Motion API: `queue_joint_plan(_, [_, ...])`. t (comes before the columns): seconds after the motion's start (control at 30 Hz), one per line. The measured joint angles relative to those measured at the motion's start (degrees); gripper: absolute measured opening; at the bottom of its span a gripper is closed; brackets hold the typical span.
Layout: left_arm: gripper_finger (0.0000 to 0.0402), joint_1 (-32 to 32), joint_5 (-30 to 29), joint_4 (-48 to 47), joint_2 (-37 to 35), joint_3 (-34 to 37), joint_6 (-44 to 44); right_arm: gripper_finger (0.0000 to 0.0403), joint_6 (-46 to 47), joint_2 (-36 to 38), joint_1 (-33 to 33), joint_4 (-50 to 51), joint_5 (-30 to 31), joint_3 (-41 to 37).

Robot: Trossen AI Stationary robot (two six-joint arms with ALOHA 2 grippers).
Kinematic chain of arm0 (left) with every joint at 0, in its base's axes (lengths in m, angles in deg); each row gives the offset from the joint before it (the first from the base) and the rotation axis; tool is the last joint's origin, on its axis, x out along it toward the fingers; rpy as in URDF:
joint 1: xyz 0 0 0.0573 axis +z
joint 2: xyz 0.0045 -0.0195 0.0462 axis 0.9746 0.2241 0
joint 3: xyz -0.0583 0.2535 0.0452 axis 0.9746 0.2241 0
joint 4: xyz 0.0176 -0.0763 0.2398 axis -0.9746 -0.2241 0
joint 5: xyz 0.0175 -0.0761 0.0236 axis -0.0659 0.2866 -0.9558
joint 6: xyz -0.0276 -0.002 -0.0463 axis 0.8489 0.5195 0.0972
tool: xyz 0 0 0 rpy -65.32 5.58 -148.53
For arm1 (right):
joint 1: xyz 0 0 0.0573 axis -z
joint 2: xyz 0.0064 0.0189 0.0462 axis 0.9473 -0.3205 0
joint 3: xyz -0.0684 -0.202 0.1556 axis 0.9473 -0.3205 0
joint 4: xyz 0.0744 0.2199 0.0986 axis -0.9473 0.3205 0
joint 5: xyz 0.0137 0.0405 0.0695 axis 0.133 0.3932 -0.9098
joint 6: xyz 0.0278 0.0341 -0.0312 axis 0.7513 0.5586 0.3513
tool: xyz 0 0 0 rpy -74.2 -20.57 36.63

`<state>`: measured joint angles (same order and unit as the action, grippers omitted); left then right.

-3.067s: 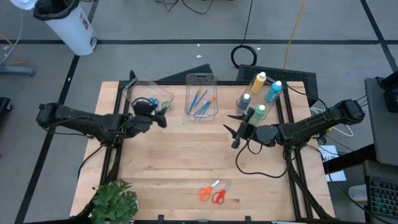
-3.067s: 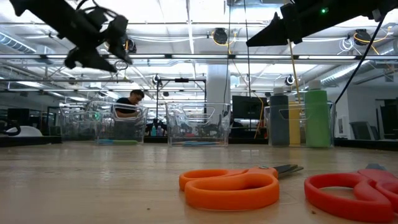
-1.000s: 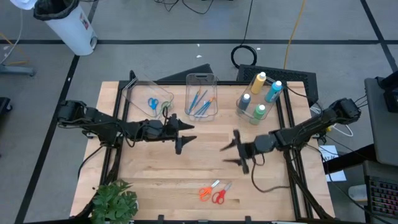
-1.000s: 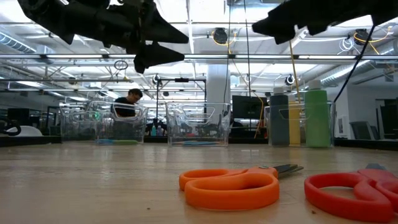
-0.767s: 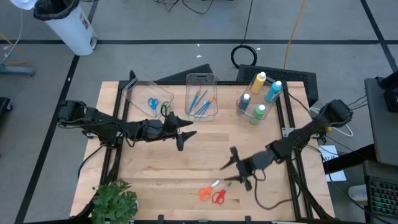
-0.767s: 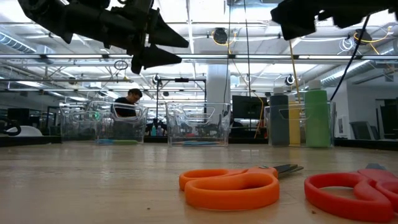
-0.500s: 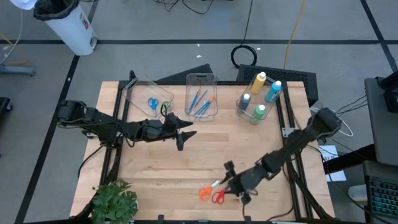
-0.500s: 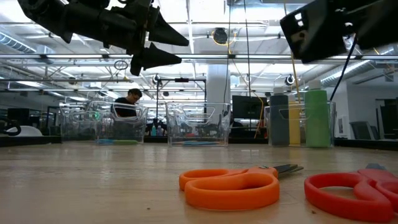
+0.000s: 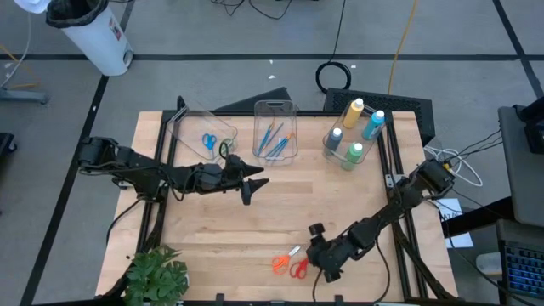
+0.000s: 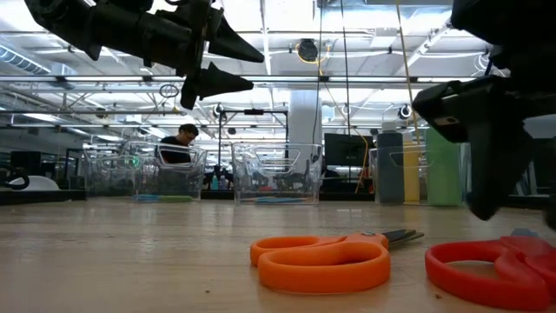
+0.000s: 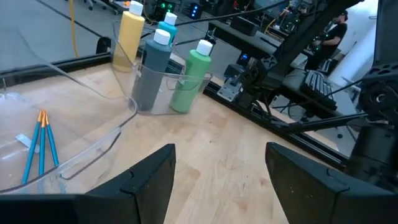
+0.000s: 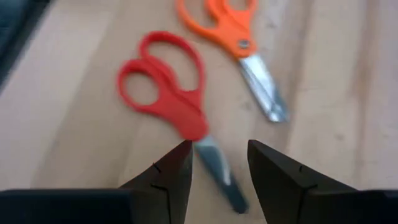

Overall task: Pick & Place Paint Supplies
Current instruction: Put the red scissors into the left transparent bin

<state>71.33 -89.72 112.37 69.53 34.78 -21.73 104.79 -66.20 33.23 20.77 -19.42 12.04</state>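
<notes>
Between our right gripper's (image 12: 216, 163) parted fingers (image 12: 166, 177) lies the blade of the red scissors (image 12: 165, 90), flat on the worktop (image 9: 255, 225); nothing is gripped yet. Just beside them, apart, lie the orange scissors (image 12: 233, 28), both pairs near the front edge. We judge the red pair light, stiff and thin, with smooth metal blades that could slip or pivot, so the sounder hold is probably at the pivot or across the plastic handle loops. Lying flat, it leaves little for our fingers to get under.

Our left gripper (image 9: 247, 183) hangs mid-worktop with fingers (image 11: 147, 186) spread and empty. Farther back stand clear bins: one (image 9: 194, 127) with blue scissors (image 9: 208, 142), one with brushes (image 9: 274, 139), one with paint bottles (image 9: 354, 127).
</notes>
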Motion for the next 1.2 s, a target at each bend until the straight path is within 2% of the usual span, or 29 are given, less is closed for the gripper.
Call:
queue_joint_plan(0.13, [0.0253,0.0,0.0,0.0,0.0,0.0,0.0,0.0139,2.1,0.0,-0.6,-1.1,3.7,-1.6])
queue_joint_plan(0.37, [0.0253,0.0,0.0,0.0,0.0,0.0,-0.1,0.0126,6.9,0.3,-0.7,-2.1,3.9,-6.1])
queue_joint_plan(0.5, [0.0253,0.0,0.0,0.0,0.0,0.0,-0.1,0.0119,6.5,0.3,-0.5,-1.6,2.8,-7.0])
queue_joint_plan(0.67, [0.0253,0.0,0.0,0.0,0.0,0.0,-0.1,0.0109,6.4,0.2,1.8,-1.0,7.7,-7.1])
queue_joint_plan(0.83, [0.0253,0.0,0.0,0.0,0.0,0.0,-0.1,0.0101,7.8,0.4,4.6,-1.1,9.6,-7.1])
queue_joint_plan(1.03, [0.0253,0.0,0.0,0.0,0.0,0.0,-0.1,0.0084,6.8,0.3,5.7,-0.9,8.4,-7.1])
queue_joint_plan(1.2, [0.0253,0.0,0.0,0.0,0.0,0.0,-0.1,0.0051,5.9,0.4,6.8,-0.3,5.4,-7.1])
